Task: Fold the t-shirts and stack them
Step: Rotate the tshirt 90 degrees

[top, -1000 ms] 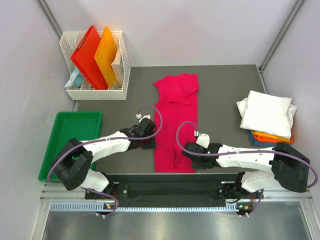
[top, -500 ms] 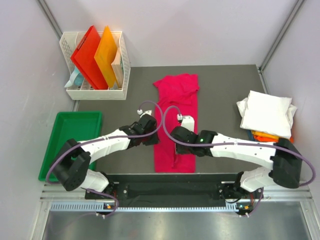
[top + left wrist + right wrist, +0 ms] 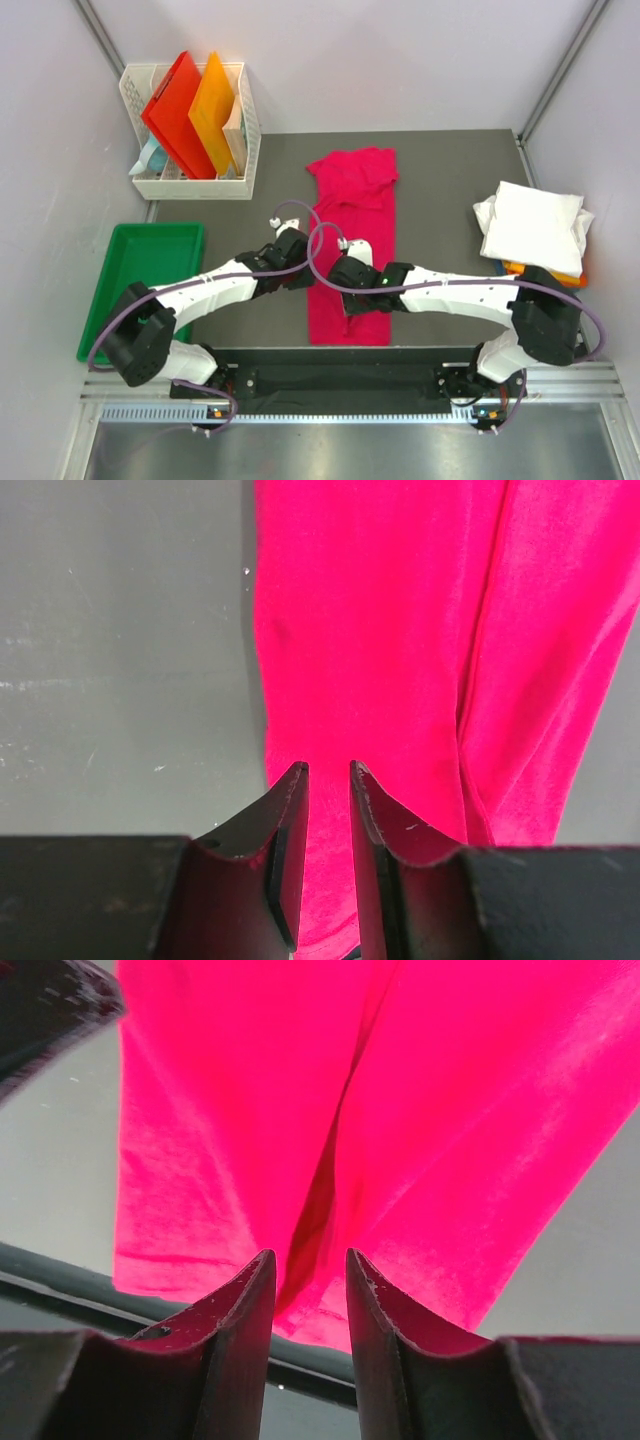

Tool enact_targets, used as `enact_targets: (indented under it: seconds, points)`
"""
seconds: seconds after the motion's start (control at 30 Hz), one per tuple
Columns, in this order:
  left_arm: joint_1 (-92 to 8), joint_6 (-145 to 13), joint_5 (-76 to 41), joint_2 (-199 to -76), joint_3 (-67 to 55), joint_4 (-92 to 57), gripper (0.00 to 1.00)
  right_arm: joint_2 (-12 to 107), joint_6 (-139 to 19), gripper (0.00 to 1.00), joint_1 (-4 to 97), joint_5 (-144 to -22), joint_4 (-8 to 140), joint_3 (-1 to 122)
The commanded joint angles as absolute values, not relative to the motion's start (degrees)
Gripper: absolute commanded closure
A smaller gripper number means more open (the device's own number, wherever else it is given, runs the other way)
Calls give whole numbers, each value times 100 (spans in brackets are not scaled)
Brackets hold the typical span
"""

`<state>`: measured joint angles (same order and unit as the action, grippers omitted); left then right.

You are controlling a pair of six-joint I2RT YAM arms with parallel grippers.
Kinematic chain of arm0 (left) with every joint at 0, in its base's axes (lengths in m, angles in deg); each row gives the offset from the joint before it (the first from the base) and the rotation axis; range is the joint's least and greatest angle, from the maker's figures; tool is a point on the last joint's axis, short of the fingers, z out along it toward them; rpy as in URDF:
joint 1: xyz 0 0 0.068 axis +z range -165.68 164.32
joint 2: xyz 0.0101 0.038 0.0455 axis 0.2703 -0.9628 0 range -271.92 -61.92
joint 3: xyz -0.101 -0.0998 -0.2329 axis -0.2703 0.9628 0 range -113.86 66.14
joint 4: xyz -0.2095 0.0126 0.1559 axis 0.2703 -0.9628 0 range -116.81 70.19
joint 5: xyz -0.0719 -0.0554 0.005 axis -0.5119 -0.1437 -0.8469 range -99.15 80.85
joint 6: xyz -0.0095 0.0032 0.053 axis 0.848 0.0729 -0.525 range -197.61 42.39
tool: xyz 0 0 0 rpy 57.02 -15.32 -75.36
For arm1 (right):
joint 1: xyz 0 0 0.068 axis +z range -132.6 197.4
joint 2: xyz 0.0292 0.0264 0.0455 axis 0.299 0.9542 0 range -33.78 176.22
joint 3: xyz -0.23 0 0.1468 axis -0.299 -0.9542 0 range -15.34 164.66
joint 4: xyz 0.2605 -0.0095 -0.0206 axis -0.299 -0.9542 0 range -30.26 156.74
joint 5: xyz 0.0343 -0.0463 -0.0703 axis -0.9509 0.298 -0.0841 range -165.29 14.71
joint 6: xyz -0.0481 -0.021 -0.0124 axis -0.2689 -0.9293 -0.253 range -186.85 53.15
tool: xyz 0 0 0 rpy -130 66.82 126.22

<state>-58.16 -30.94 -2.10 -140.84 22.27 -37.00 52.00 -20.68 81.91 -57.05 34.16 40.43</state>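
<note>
Down the middle of the table [image 3: 450,180] a t-shirt [image 3: 352,230] lies lengthwise, one end toward the far edge and the other toward the arms. To its right, well apart and near the table's right edge, sits a stack of folded shirts [image 3: 535,235]. At the far left corner stands a basket [image 3: 247,150] with folders [image 3: 190,110] upright in it. Nearer, left of the table, lies a tray [image 3: 130,270]. The left gripper [image 3: 297,265] is at the t-shirt's left edge. The right gripper [image 3: 345,275] is just beside it, over the near half, and that arm crosses the cloth from the right.
</note>
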Motion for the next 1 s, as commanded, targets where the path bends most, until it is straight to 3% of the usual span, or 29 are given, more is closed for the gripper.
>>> enact_targets:
  seconds: [0.0,0.43,0.67,0.97]
  points:
    - [-5840,-3007,-168,-14014,2184,-3704,72,5393,-2063,66,8305,-5806,3404,4030]
    - [-5840,-3024,-388,-14225,2229,-3555,72,5551,-1825,68,8420,-5947,3588,3599]
    - [-5840,-3042,-353,-14225,2246,-3572,72,5552,-1887,100,8516,-5886,3545,3819]
    - [-5840,-2980,-370,-14234,2343,-3484,72,5324,-1676,100,8692,-5771,3044,3793]
